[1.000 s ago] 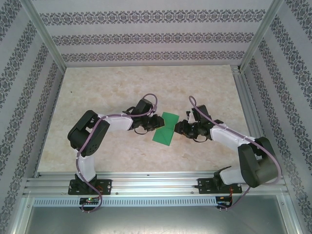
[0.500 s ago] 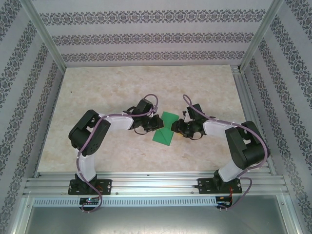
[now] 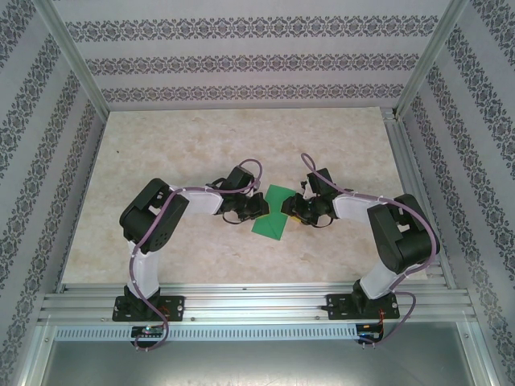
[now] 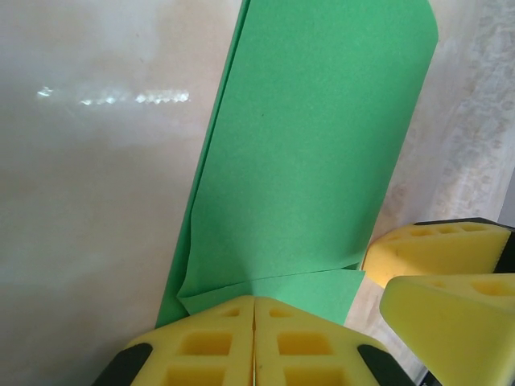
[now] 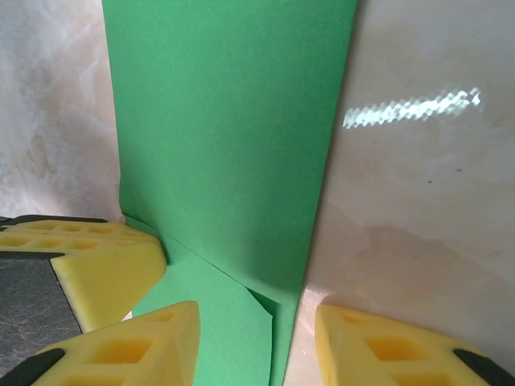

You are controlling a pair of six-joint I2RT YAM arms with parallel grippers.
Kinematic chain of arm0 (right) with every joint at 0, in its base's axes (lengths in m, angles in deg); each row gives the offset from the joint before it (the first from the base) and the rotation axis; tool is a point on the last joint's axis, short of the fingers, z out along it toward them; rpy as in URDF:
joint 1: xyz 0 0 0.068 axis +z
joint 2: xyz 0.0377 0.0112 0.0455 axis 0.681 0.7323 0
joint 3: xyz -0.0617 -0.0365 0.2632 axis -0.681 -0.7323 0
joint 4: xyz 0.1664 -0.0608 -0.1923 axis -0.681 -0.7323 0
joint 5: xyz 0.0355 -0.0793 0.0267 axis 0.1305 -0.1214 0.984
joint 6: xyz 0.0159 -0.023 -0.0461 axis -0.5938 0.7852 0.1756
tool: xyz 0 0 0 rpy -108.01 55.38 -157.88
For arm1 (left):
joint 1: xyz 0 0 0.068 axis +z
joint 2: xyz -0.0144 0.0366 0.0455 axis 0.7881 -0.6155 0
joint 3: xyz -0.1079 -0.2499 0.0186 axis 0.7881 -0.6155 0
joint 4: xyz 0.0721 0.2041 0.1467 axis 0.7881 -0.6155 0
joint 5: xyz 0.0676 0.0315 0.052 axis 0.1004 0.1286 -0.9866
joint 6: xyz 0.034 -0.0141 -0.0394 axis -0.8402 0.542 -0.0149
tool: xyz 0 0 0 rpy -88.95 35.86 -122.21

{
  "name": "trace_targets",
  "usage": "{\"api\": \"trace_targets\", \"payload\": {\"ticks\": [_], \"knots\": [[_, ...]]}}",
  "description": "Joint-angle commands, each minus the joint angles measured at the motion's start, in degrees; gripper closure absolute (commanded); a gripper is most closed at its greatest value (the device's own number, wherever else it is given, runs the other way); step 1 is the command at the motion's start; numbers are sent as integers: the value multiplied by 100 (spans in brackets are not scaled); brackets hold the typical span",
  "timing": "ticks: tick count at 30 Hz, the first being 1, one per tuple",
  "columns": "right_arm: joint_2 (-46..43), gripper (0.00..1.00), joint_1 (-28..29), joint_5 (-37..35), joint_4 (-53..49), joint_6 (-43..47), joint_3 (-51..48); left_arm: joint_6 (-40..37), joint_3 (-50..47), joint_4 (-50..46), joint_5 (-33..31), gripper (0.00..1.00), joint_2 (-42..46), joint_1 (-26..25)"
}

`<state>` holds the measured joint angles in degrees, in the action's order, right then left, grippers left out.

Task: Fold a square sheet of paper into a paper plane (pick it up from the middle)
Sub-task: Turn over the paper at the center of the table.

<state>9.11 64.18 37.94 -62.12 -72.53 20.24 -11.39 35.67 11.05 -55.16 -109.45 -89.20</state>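
Top view: we found the square sheet of paper (image 3: 270, 215) lying near the middle of the marbled table (image 3: 161, 153), between the two grippers. From above it read as a slanted green oblong rather than a full square. In the left wrist view we noted two layers along its left edge, with a darker strip showing under the upper leaf, so the sheet lay doubled over.

The left gripper (image 3: 256, 207) sat at the paper's left side. In its own camera its yellow foam pads (image 4: 201, 346) were pressed flat together with no gap. The sheet's near edge ran into the seam where they met, and a small flap was creased up just in front. We logged it as pinched on the paper.

The right gripper (image 3: 291, 211) sat at the paper's right side, facing the other. In its wrist view its fingers (image 5: 386, 346) stood apart, one over the green and one over bare table, with the sheet's right edge running between them. We could not tell whether the finger over the green touched the sheet.

The two grippers sat close together. The right one's yellow fingers showed just beside the sheet's near corner in the left wrist view.
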Motion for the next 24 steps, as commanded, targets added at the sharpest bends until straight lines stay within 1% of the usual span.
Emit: {"api": "trace_targets", "payload": {"ticks": [1,2,8,13,16,20,24], "knots": [[278,60,176,115,683,-150,72,10,-38,-118,-87,90,-99,-25],[274,62,194,132,710,-190,64,24,-65,-94,-84,90,-73,-25],[269,63,247,119,763,-239,76,123,-253,29,-28,90,114,-26],[218,65,256,107,778,-244,109,348,-537,292,10,90,266,-64],[210,66,281,108,745,-249,122,437,-615,397,-6,90,304,-104],[146,64,375,11,666,-271,89,644,-740,630,-25,90,362,-157],[164,66,408,-54,632,-271,70,749,-803,754,5,90,415,-168]]}}
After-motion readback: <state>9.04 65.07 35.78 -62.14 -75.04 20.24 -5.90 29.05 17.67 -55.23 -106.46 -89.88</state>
